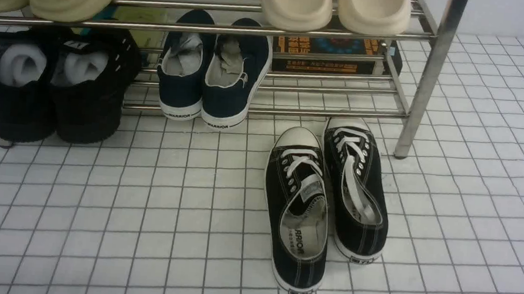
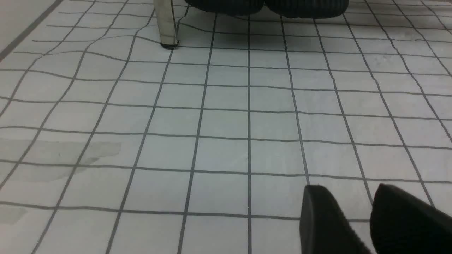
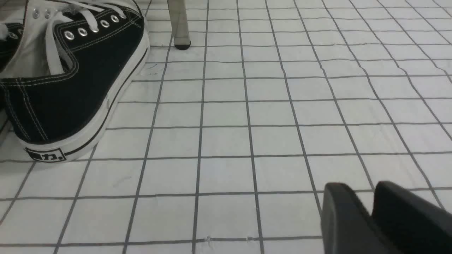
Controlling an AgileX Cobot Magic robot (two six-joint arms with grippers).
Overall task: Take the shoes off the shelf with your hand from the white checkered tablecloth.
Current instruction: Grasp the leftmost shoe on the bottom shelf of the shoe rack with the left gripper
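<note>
Your left end effector sits slightly apart, right end effector a little less so; open wide for the sneakers at ten o'clock.

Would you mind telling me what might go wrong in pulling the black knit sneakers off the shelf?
The shoes sit close under the upper rail of the shelf, so lifting early might snag them. The navy slip-ons stand close beside them and could get knocked. The tablecloth is rippled near the shelf leg and may bunch under dragged shoes.
</note>
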